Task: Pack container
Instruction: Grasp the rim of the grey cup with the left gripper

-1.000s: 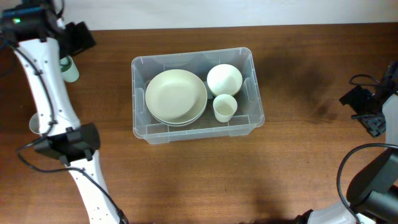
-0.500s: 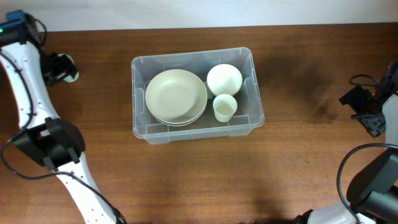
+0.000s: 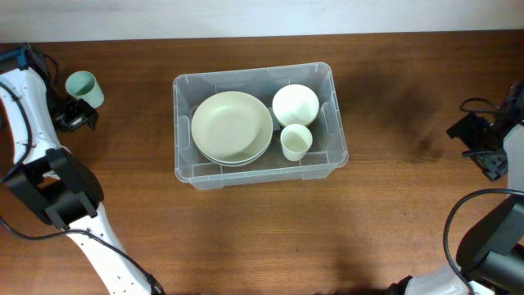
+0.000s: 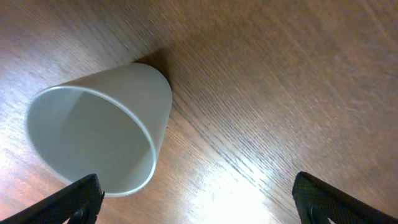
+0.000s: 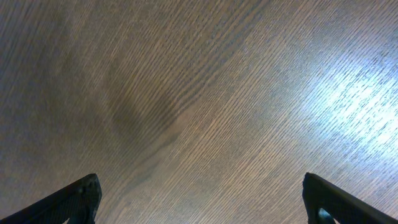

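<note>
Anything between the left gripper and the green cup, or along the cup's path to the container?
Nothing visible. The left gripper is open right beside the green cup, and only bare table lies between the cup and the container.

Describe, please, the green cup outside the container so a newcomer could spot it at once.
From the clear container in the middle of the table, look to the far left edge. A pale green cup stands there on bare wood; the cream cup sits inside the container.
</note>
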### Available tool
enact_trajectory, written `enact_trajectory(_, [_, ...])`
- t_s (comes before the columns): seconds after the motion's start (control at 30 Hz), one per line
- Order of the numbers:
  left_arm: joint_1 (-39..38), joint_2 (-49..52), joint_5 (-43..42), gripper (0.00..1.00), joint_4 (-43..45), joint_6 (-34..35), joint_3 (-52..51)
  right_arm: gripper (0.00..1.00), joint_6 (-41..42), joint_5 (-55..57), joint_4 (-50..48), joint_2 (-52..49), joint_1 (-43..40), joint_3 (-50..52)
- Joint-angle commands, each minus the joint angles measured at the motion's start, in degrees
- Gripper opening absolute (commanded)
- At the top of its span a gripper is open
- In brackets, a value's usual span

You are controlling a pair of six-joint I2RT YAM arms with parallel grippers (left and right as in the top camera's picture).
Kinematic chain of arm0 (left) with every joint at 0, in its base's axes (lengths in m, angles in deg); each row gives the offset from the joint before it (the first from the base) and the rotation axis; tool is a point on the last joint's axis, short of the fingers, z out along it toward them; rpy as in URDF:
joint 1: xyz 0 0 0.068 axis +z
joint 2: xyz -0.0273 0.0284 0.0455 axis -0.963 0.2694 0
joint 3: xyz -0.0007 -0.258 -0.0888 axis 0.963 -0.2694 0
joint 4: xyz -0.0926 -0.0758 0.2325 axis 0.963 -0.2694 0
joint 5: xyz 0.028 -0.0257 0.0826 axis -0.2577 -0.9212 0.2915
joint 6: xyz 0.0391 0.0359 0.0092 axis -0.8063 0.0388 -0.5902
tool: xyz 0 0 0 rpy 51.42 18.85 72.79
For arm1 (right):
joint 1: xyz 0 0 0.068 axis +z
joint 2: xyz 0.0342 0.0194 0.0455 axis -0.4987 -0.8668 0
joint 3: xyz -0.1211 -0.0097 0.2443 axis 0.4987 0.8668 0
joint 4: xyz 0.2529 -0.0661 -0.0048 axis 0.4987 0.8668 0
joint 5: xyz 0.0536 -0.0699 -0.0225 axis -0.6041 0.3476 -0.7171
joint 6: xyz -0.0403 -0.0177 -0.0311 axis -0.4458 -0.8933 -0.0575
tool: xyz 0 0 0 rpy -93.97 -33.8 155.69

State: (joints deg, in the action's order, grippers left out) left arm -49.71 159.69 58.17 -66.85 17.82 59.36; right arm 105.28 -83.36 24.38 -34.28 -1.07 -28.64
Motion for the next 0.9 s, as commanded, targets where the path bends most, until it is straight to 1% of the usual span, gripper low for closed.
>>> enact_trajectory(0.0, [0.1,-2.1,0.7,0.99,2.0,1.0,-3.5,0.99,0.3,0.2,0.0,0.4,0.2,0.0])
enact_trajectory(0.2, [0.1,-2.1,0.7,0.99,6.6,0.7,-8.1,0.99,0.3,0.2,0.0,0.4,0.2,0.0])
enact_trajectory(0.3, [0.1,-2.1,0.7,0.99,7.6,0.7,-9.2,0.99,0.3,0.2,0.0,0.4,0.2,0.0])
enact_trajectory(0.37, [0.1,-2.1,0.7,0.96,8.0,-0.3,-9.3,0.99,0.3,0.2,0.0,0.4,0.2,0.0])
enact_trajectory(0.4, [0.1,-2.1,0.7,0.89,8.3,-0.6,-9.3,0.99,0.3,0.2,0.0,0.4,0.2,0.0])
enact_trajectory(0.47, [0.1,-2.1,0.7,0.72,8.5,-0.6,-9.3,0.99,0.3,0.2,0.0,0.4,0.2,0.0])
enact_trajectory(0.5, [0.1,-2.1,0.7,0.6,8.5,-0.6,-9.3,0.99,0.3,0.2,0.0,0.4,0.2,0.0])
enact_trajectory(0.53, [0.1,-2.1,0.7,0.51,8.5,-0.6,-9.3,0.99,0.3,0.2,0.0,0.4,0.2,0.0])
enact_trajectory(0.6, [0.1,-2.1,0.7,0.37,8.4,-0.6,-9.3,0.99,0.3,0.2,0.0,0.4,0.2,0.0])
enact_trajectory(0.73, [0.1,-2.1,0.7,0.23,8.3,-0.6,-9.3,0.99,0.3,0.2,0.0,0.4,0.2,0.0])
enact_trajectory(0.83, [0.1,-2.1,0.7,0.09,8.5,-0.6,-9.3,0.99,0.3,0.2,0.0,0.4,0.2,0.0])
enact_trajectory(0.87, [0.1,-2.1,0.7,0.07,8.5,-0.6,-9.3,0.99,0.3,0.2,0.0,0.4,0.2,0.0])
